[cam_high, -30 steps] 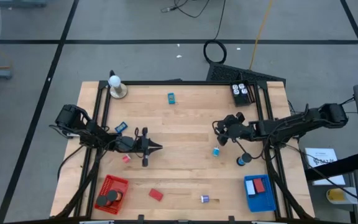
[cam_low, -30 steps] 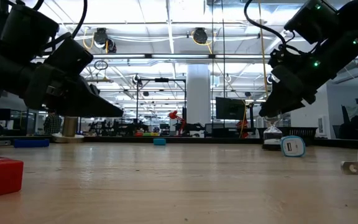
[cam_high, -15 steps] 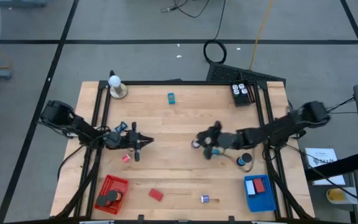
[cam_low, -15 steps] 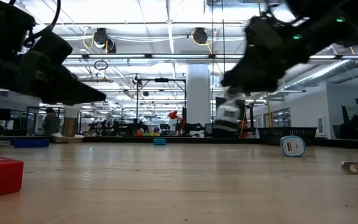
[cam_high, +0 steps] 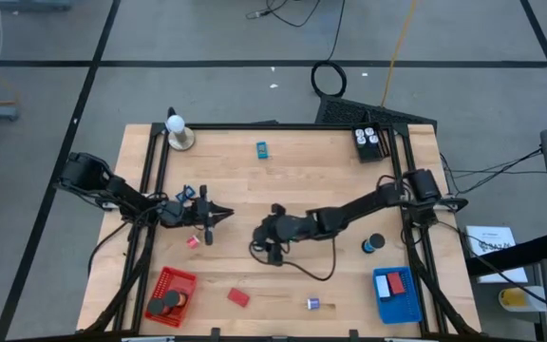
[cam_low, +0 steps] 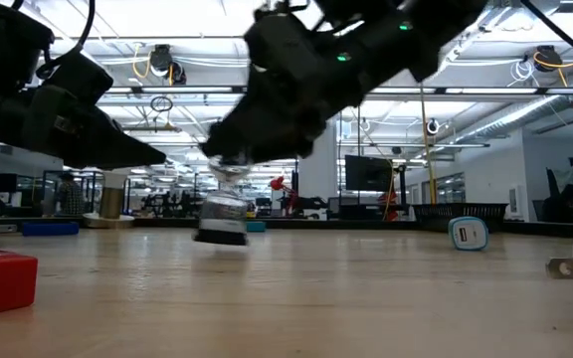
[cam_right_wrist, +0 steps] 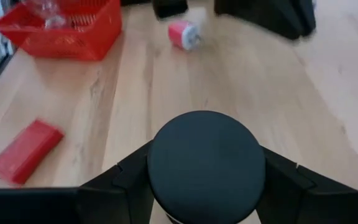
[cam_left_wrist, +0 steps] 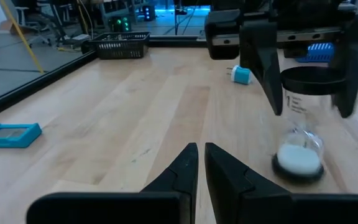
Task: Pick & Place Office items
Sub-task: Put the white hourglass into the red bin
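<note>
While the left hand [cam_high: 218, 218] hangs above the surface [cam_high: 292, 180] with its fingers [cam_left_wrist: 180, 168] pressed together and nothing between them, the right hand [cam_high: 273, 240] reaches across toward the middle, clamped on the black top cap of a small sand timer [cam_left_wrist: 303, 121]. From the low camera, the timer [cam_low: 223, 211] sits just above the wood, tilted slightly. A red block [cam_right_wrist: 25, 150] lies near a red mesh basket [cam_right_wrist: 73, 28], and a small red-and-white plug piece [cam_right_wrist: 184, 33] lies beyond them. A blue basket [cam_high: 396, 294] sits at the surface's near right corner.
</note>
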Robot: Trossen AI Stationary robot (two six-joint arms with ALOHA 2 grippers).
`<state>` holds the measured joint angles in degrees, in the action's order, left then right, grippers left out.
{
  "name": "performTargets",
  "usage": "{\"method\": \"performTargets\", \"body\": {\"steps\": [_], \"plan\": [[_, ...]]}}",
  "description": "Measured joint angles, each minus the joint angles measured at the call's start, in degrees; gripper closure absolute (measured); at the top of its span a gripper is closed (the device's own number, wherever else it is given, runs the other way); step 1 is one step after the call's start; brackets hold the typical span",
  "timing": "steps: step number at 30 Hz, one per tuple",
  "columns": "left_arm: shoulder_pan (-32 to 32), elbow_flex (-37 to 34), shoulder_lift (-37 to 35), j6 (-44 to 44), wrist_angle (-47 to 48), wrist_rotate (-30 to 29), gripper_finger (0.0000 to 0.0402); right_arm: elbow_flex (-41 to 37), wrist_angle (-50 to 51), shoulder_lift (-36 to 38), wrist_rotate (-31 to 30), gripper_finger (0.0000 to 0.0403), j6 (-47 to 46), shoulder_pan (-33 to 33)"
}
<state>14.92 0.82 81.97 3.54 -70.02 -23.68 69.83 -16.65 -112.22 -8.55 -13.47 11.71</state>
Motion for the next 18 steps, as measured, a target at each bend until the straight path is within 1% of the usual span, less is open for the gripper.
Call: {"method": "performTargets", "body": {"steps": [4, 10, 12, 18], "plan": [[0.00, 0.15, 0.00, -0.01, -0.04, -0.02, 0.0364, 3.48, 0.35, -2.05, 2.51, 0.0201, 1.50, -0.75], [0.00, 0.15, 0.00, -0.20, -0.15, -0.03, 0.0364, 6.53, 0.61, -5.09, 3.04, 0.0202, 2.74, -1.15], [0.00, 0.15, 0.02, -0.21, -0.11, -0.02, 0.0364, 7.87, -0.06, -6.28, 4.36, 0.0202, 2.90, -1.19], [0.00, 0.15, 0.02, -0.31, -0.11, 0.02, 0.0364, 10.73, -0.50, -9.27, 4.37, 0.0201, 5.37, -0.67]]}}
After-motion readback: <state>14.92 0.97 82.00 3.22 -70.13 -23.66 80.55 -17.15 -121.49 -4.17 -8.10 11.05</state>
